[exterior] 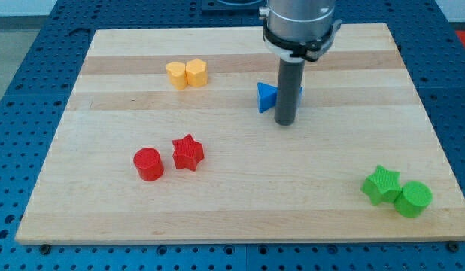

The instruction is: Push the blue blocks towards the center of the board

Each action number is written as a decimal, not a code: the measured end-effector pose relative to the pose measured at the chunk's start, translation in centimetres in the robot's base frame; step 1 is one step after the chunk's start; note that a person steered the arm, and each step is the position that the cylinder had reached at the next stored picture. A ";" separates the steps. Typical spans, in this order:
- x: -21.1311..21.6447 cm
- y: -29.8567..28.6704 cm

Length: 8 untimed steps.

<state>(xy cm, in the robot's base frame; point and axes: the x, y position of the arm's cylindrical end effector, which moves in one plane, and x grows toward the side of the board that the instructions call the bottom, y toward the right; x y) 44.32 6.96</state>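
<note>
A blue triangular block (266,97) lies a little above the middle of the wooden board (240,203). A sliver of a second blue block (300,93) shows at the rod's right edge; the rod hides most of it, so its shape cannot be made out. My tip (285,122) rests on the board just below and between the two blue blocks, close to the triangle's right side.
Two yellow blocks (187,74) touch each other at the upper left. A red cylinder (149,163) and a red star (188,153) sit at the lower left. A green star (381,184) and a green cylinder (413,199) sit at the lower right corner.
</note>
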 end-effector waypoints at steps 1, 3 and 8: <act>0.6 4.7; -5.0 9.9; -5.5 3.2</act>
<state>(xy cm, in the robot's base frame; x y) 38.85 10.19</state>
